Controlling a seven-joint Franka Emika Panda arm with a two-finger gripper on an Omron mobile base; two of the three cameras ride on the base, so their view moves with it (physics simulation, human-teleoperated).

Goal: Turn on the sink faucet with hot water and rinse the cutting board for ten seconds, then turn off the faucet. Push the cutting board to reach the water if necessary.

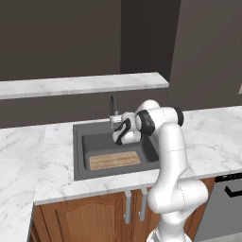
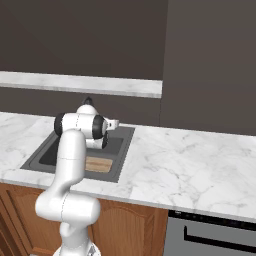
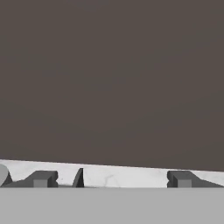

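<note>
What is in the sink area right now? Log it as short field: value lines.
faucet: sink faucet at the back rim of the sink; no water stream visible
board: cutting board lying flat at the front of the basin
gripper: gripper open, holding nothing, up by the faucet
counter: white marble counter around the sink
</note>
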